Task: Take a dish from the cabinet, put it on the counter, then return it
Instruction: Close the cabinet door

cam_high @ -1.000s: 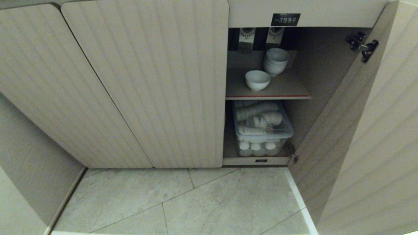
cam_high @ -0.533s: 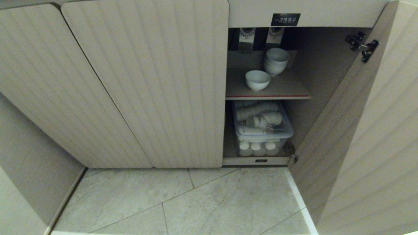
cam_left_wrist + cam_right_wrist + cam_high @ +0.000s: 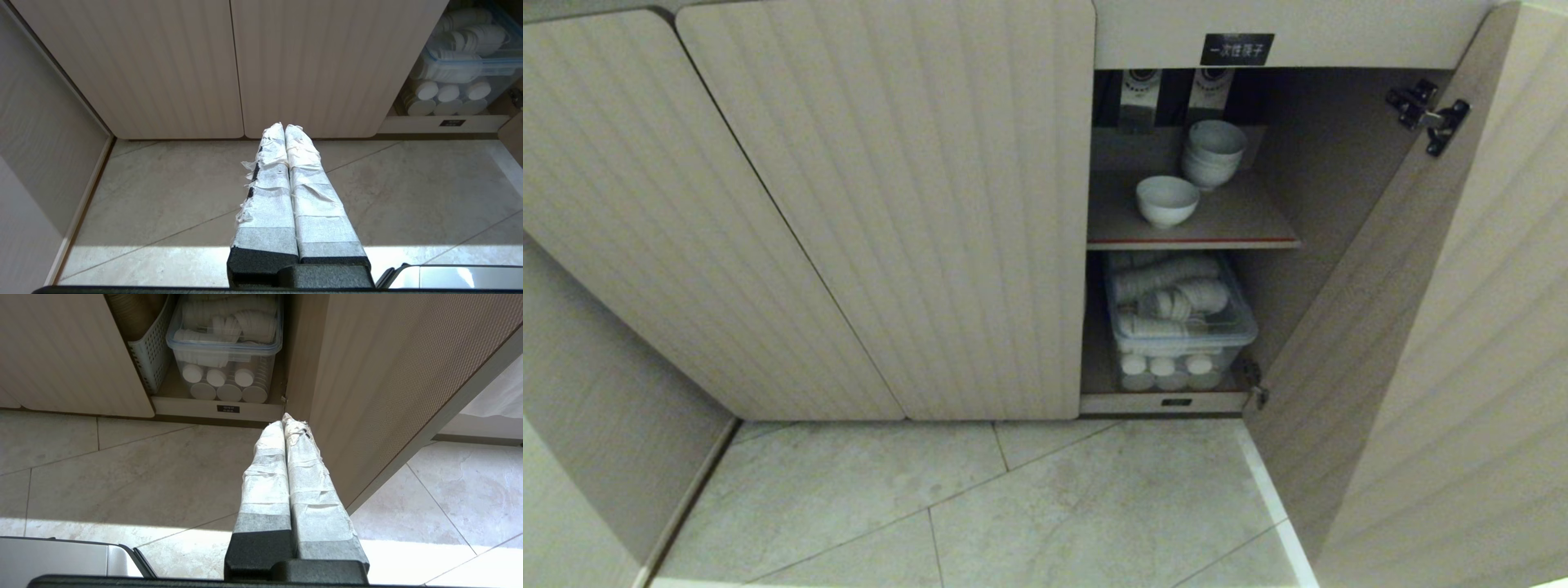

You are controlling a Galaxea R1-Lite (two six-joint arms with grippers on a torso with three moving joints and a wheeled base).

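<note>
1. Right gripper (image 3: 284,424): taped fingers pressed flat together, holding nothing, hanging low over the tiled floor (image 3: 122,465), just in front of the open cabinet door (image 3: 380,396). It doesn't show in the head view at all.
2. Left gripper (image 3: 284,128): same deal, clamped together on nothing, parked over the floor facing the closed ribbed doors (image 3: 184,65).
3. Moving outward, the cabinet (image 3: 1339,204) is open on its right side, door swung out toward 4 o'clock of the opening.
4. The dish, a small white bowl (image 3: 1167,200), sits upright near the front of the red-edged shelf (image 3: 1192,242). The stack of white bowls (image 3: 1214,153) is just behind it at about 1 o'clock, close, maybe touching, can't say.
5. Below the shelf there's a clear plastic bin (image 3: 1181,327) stuffed with white lids and cups.
6. So nothing's started, I'd say: bowl not picked up yet.
7. What could bite: the opening is narrow, so a wide reach could clip the door or its hinge (image 3: 1427,110). Overshooting could nudge the stack. And glazed ceramic on a rim pinch looks slippy, so a shallow grip could drop it.
</note>
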